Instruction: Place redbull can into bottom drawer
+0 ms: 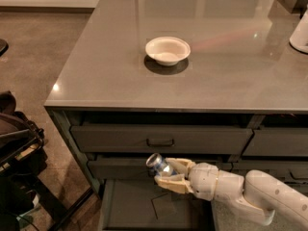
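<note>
The redbull can is a small blue-and-silver can, tilted with its silver top pointing up and left. My gripper is shut on it, cream fingers above and below the can's body. The can hangs just above the pulled-out bottom drawer, over the rear part of its flat grey floor. My white arm reaches in from the lower right and hides the drawer's right side.
A white bowl sits on the grey counter. Two closed drawers with bar handles lie above the open one. A white object stands at the counter's right edge. Dark equipment stands on the floor at left.
</note>
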You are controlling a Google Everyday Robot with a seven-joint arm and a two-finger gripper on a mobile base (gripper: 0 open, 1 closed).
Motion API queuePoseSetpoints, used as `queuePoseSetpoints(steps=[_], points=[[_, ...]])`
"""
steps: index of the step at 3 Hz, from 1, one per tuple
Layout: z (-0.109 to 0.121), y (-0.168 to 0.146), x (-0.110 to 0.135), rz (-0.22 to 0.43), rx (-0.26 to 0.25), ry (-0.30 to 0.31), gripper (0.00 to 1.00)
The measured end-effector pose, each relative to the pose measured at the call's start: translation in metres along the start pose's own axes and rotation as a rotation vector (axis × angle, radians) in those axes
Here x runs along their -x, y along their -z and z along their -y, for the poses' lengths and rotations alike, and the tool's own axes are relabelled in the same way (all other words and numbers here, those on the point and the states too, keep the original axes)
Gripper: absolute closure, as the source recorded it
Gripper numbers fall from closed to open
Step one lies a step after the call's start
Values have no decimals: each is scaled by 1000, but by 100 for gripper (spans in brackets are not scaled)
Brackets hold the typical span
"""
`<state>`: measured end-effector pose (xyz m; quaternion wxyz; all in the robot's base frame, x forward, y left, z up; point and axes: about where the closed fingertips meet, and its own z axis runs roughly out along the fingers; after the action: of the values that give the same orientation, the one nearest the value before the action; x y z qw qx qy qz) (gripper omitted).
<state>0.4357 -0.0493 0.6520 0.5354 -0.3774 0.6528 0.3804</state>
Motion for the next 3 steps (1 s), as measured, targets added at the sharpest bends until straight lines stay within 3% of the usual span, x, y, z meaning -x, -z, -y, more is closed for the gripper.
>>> queuePoseSetpoints(steps=[2,3], points=[[-1,-2,-5,14,1,-18,100],[-2,6,-33,83,-29,-100,100]])
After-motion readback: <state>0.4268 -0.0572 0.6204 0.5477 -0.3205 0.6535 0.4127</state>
